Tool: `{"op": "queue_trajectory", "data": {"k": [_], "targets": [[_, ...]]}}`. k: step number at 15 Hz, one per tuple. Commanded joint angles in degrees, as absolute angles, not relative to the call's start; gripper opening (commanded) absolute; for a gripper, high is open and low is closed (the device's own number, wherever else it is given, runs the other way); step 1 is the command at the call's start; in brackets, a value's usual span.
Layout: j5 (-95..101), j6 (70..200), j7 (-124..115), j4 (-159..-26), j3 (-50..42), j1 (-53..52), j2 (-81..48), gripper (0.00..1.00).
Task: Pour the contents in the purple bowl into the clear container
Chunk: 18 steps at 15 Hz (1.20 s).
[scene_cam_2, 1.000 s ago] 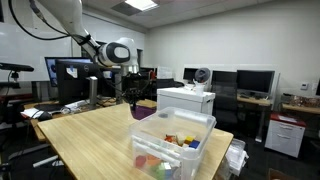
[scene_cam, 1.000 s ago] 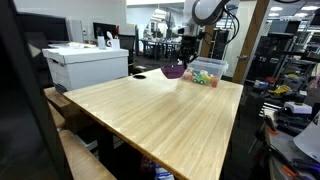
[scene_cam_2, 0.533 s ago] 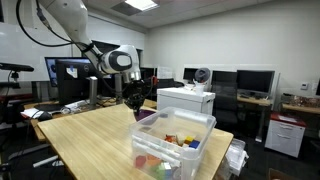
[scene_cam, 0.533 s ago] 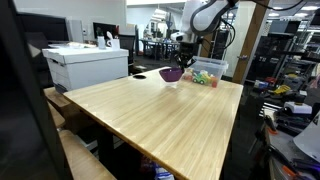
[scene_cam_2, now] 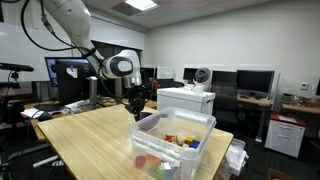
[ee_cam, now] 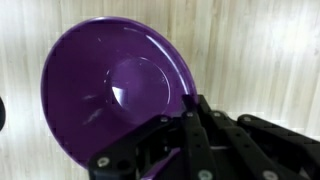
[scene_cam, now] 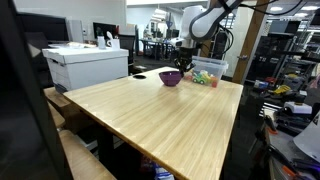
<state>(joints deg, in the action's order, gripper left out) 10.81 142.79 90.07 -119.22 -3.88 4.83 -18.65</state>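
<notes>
Wrist view looks straight down into the purple bowl, which fills the left and middle of the picture. Its glossy inside is smooth purple plastic with a small white glint near the centre. Pale wood grain of the table shows behind it. The black gripper comes in from the bottom right, and its fingers are drawn close together, pinching the bowl's right-hand rim between them.

In an exterior view the purple bowl sits upright on the far end of a long wooden table. The gripper hangs just above its right edge, under the white arm that bends down from the upper right. Just to the right of the bowl stands the clear container, with the contents, small colourful pieces, showing through its wall. A big white box stands at the far left of the table, well apart from the bowl.

In an exterior view from the opposite end, the clear container is near the camera, a rectangular see-through bin with a whitish rim. The contents, yellow, green and red pieces, lie on its floor. The gripper points down just beyond the container's far left corner, and the purple bowl shows under it there. The white box stands farther back, beyond the container
</notes>
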Motion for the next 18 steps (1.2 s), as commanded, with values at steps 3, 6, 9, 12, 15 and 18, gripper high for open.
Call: {"op": "queue_trajectory", "data": {"k": [3,6,9,12,15,18], "targets": [[10.84,138.52,91.54,-121.49,-2.14,6.11,-12.08,0.48],[9.89,135.52,92.42,-121.74,-1.88,6.09,-7.44,0.62],[9.75,132.06,90.38,-119.93,-2.8,5.04,-5.25,0.93],[10.59,131.88,90.03,-119.64,-2.8,4.85,-4.68,1.0],[9.72,130.5,89.87,-117.45,-2.82,4.9,-2.22,1.0],[9.5,129.71,89.78,-114.47,-3.02,4.9,-0.98,1.0]]}}
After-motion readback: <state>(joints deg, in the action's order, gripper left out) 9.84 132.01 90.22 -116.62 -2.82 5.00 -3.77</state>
